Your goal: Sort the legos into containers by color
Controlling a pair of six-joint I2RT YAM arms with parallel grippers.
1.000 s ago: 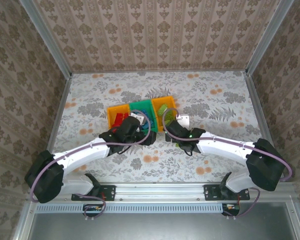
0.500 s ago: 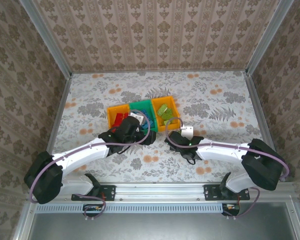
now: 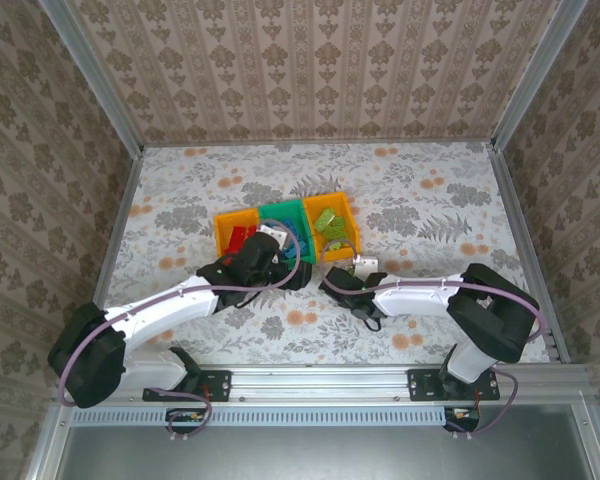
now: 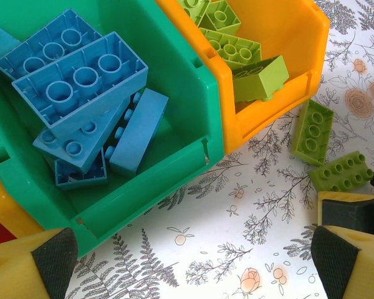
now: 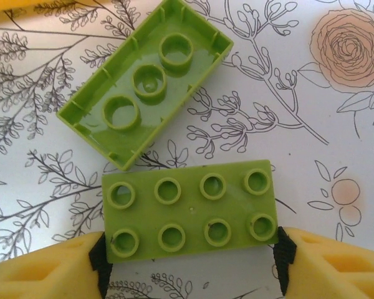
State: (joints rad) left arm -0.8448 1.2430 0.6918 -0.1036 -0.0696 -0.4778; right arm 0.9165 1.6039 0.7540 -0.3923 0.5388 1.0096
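Blue bricks (image 4: 81, 81) sit in the green bin (image 4: 199, 87), lime bricks (image 4: 237, 50) in the orange bin (image 4: 262, 121). On the counter (image 5: 336, 112), my right fingers (image 5: 43, 268) grasp a loose lime brick (image 5: 190, 208) beside an upturned one (image 5: 143, 81). My left fingers (image 4: 31, 261) hang released.

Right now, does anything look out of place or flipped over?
An upside-down lime green brick, hollow side up, and a studs-up lime green brick lie on the table, outside the orange bin holding the other green bricks.
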